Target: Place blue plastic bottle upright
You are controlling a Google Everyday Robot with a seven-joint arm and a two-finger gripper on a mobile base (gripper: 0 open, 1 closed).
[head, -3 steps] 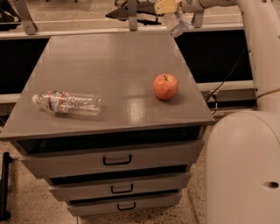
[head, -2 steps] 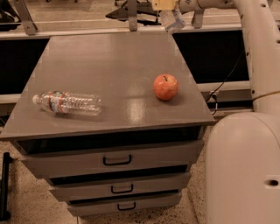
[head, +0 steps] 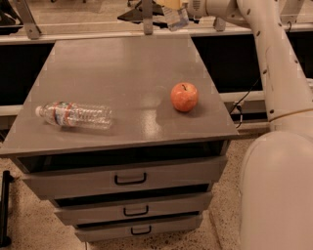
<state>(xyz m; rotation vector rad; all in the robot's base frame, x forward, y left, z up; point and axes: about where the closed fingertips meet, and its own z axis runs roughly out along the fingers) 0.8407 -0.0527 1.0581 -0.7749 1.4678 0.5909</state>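
One blue plastic bottle (head: 176, 18) hangs, prob. clamped, in the hand (head: 174, 7), near far edge of cabinet (head: 122, 73).

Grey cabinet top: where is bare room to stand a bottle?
Centre and back of the grey cabinet top are bare, between the lying ribbed clear bottle front-left and the red apple at right. Tightest beside the apple near the right edge. The hand, holding the small blue-labelled plastic bottle, is above the far edge.
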